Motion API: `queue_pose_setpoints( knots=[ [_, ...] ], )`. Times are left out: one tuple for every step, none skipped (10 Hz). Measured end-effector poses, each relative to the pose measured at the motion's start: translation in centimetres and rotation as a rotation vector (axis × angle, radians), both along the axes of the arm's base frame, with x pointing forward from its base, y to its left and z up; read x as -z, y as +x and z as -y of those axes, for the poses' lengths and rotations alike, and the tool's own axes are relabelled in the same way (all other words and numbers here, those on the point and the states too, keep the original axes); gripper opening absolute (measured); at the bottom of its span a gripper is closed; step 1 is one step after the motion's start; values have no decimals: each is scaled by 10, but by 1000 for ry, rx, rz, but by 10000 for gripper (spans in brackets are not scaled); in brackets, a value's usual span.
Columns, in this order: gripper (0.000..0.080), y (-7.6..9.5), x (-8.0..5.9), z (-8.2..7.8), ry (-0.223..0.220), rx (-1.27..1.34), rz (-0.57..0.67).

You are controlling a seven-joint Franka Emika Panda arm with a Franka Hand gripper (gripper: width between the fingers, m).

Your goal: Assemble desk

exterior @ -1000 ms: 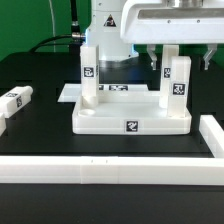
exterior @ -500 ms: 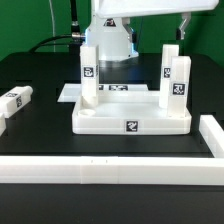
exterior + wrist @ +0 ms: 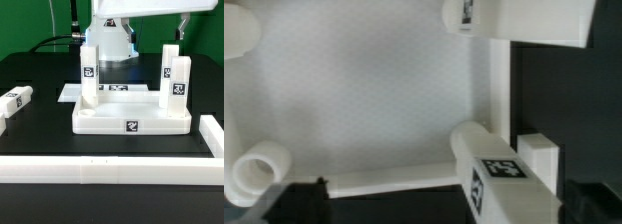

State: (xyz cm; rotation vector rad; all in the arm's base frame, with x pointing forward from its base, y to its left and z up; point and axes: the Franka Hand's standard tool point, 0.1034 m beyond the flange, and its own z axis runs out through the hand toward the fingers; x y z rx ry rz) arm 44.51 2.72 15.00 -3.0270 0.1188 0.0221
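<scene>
The desk top [image 3: 100, 122], a white tray with a raised rim, lies upside down at the middle of the table. Three white tagged legs stand in its corners: one on the exterior view's left [image 3: 88, 72] and two on its right [image 3: 178, 85], [image 3: 168, 62]. A fourth leg [image 3: 15, 100] lies loose on the table at the far left. My gripper [image 3: 441, 205] hangs high above the right legs, open and empty; both fingers show in the exterior view. The wrist view looks down on the tray floor [image 3: 367, 90] and a tagged leg [image 3: 494, 165].
The marker board [image 3: 118, 90] lies flat behind the desk top. A long white border bar [image 3: 100, 170] runs along the front, and another [image 3: 212, 135] stands at the exterior view's right. The arm's base [image 3: 112, 45] stands behind.
One second ago my gripper sat low by the tops of the right legs; it has risen clear of them. Nothing on the table has moved in the last half second.
</scene>
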Motion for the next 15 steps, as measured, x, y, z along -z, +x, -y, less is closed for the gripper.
queue_pose_setpoints(
  knots=[
    [649,-14,2,31,11,6,1],
    [649,-16,5,58,8,-24,7],
    [649,-16,10,80,5,-62,19],
    [649,-16,12,91,15,-82,25],
    [649,-15,19,86,10,-76,10],
    [649,-15,22,86,7,-84,4],
    [649,-15,22,87,8,-82,5],
    [649,-17,23,90,9,-89,2],
    [649,-28,24,112,21,-126,-15],
    [649,-35,28,139,4,-86,-12],
    [649,-38,27,157,-4,-85,-2],
    [649,-45,28,179,-5,-114,6],
    [649,-50,28,192,-4,-115,9],
    [649,-49,27,191,-6,-115,11],
    [649,-48,27,191,-8,-119,12]
  ],
)
